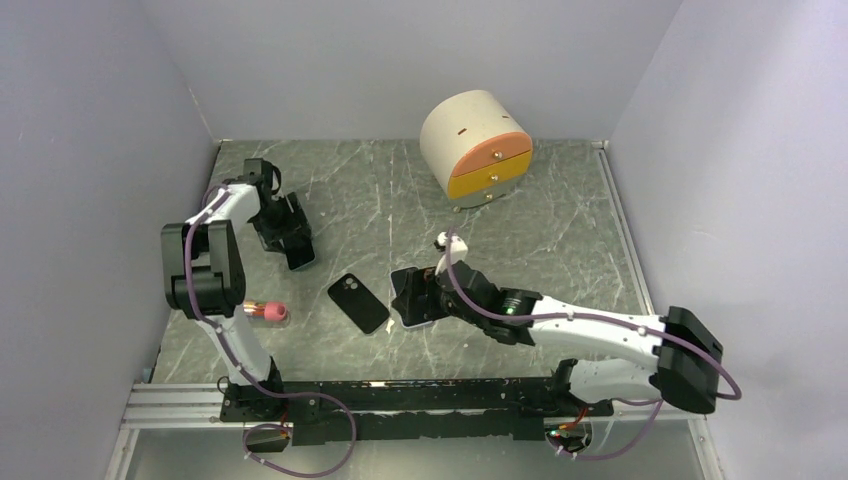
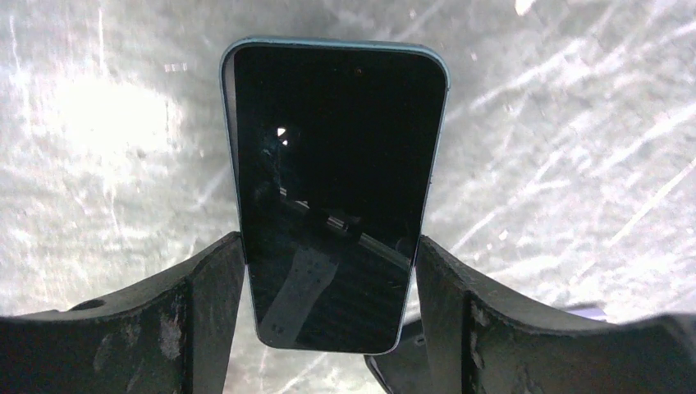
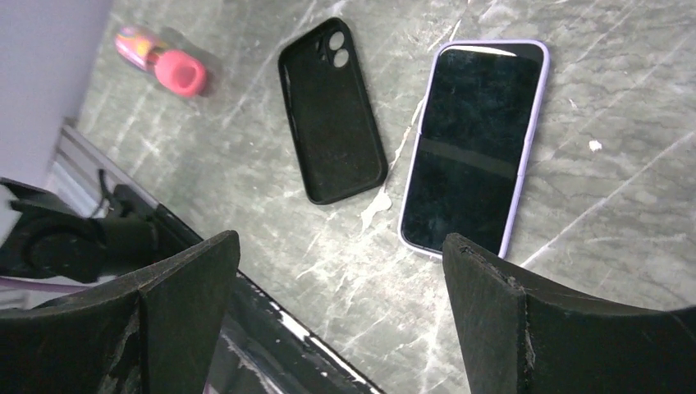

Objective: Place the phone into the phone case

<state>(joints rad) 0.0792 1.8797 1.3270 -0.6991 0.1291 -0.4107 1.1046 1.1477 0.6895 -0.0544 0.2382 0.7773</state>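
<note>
A phone with a light-blue edge and dark screen [image 2: 336, 164] sits between my left gripper's fingers, which press on its two long sides near its lower end. In the top view this gripper [image 1: 290, 235] is at the far left with the phone [image 1: 301, 258] sticking out towards the front. An empty black phone case [image 1: 358, 302] lies open side up at mid-table, and it also shows in the right wrist view [image 3: 332, 115]. My right gripper [image 3: 341, 246] is open and empty above a second phone in a lilac case [image 3: 476, 148], just right of the black case.
A round cream drawer unit with orange fronts [image 1: 475, 145] stands at the back. A pink-capped tube [image 1: 265, 311] lies near the left arm, and shows in the right wrist view [image 3: 160, 61]. The black mounting rail [image 1: 400, 395] runs along the front edge.
</note>
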